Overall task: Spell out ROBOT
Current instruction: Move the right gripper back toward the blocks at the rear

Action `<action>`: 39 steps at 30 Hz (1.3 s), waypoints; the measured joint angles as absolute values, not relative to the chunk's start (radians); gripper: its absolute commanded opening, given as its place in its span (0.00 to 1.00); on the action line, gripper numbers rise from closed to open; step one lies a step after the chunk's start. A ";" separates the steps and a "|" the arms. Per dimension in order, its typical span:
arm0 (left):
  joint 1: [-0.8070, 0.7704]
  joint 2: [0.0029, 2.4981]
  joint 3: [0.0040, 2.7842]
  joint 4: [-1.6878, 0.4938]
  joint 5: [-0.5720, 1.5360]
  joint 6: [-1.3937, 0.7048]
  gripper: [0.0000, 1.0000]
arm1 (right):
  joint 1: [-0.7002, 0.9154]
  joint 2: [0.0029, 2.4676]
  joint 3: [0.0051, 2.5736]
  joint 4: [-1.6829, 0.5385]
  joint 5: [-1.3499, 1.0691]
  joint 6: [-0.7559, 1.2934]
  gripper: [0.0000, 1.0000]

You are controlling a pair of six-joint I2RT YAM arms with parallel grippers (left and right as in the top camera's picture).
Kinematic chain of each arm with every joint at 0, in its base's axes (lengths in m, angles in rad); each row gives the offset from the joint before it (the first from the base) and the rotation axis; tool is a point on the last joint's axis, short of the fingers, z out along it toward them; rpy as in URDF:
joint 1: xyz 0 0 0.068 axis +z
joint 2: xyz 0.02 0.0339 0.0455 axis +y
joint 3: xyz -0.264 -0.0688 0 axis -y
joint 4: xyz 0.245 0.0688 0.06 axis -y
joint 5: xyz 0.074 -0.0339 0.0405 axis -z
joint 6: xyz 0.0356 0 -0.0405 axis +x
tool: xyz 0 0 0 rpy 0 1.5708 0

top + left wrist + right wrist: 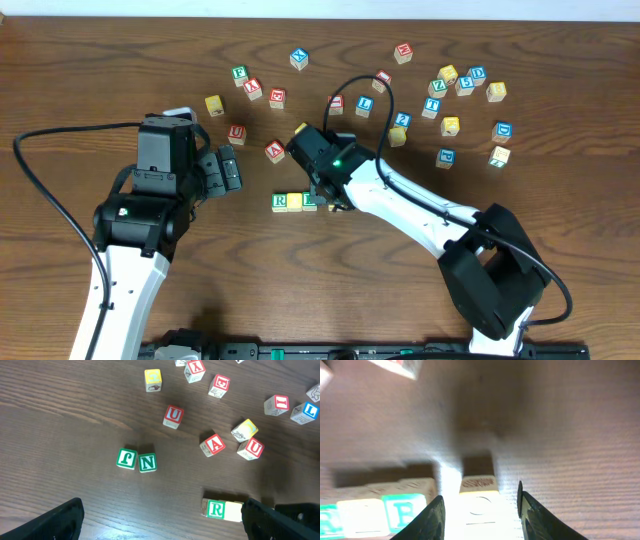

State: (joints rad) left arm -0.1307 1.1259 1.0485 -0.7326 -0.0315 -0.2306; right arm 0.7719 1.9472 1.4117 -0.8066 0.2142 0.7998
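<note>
A row of cubes lies mid-table: green R (280,201), a yellow cube (295,201), then green B (310,200), partly under my right gripper (325,193). In the right wrist view the R (325,520), yellow cube (362,517) and B (402,510) sit in line. The second yellow cube (479,505) stands just right of the B, between my right gripper's (480,510) open fingers with a gap on each side. My left gripper (228,168) is open and empty; its wrist view (165,525) shows the R (216,509). I cannot tell which blue cube is the T.
Green J (127,457) and N (147,462) cubes sit together left of the row. Red-lettered U (173,416), A (213,444) and U (251,448) cubes lie behind it. Several blue and yellow cubes are scattered at the back right (445,157).
</note>
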 measured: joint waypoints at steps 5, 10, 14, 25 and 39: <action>-0.131 1.126 1.048 -0.733 -0.031 -0.231 0.98 | 0.770 1.946 1.556 -0.920 0.305 0.763 0.45; -0.131 1.126 1.048 -0.733 -0.031 -0.231 0.98 | 0.705 1.940 1.628 -1.045 0.387 0.713 0.50; -0.131 1.126 1.048 -0.733 -0.031 -0.231 0.98 | 0.585 1.884 1.628 -1.076 0.402 0.668 0.68; -0.131 1.126 1.048 -0.733 -0.031 -0.231 0.98 | 0.345 1.697 1.630 -1.065 0.333 0.502 0.73; -0.131 1.126 1.048 -0.734 -0.031 -0.231 0.98 | 0.214 2.156 1.821 -1.008 0.188 0.696 0.78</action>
